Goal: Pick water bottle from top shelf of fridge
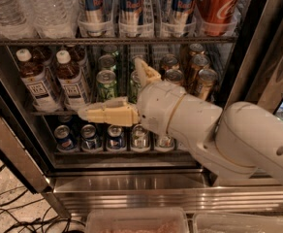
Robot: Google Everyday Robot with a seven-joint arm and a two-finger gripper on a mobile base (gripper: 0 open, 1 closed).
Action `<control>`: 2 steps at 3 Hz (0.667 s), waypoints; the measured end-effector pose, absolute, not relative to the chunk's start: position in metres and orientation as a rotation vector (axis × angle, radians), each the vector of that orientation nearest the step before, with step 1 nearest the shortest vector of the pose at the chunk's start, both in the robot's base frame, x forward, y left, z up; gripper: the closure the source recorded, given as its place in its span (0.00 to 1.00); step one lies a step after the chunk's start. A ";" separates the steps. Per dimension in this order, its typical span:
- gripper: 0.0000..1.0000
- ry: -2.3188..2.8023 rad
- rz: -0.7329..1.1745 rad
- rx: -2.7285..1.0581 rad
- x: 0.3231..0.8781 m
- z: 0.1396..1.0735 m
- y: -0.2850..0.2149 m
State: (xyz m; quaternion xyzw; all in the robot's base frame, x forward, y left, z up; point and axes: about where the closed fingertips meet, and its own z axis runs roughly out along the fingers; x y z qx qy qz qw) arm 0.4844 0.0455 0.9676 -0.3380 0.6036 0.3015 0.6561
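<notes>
Tool, fingers spread wide and empty, hangs before green cans below the blue-silver cans.

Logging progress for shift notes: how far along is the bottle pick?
Done: the fridge stands open. In hand: nothing; the claw hangs open in front of the middle-rack cans. Left: rise to the top shelf, grip the water bottle, draw it out.

The red aluminium cola can on the top shelf carries white Coca-Cola script, partly cut off. The brown white-capped bottles bear white labels reading "TEA". Lettering on the tall blue-silver cans reads "Red Bull". The cream two-finger gripper, fingers spread wide, hangs below that shelf.
</notes>
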 end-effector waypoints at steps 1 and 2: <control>0.00 1.358 0.722 -0.796 0.490 0.983 0.038; 0.00 1.357 0.726 -0.835 0.494 1.002 0.033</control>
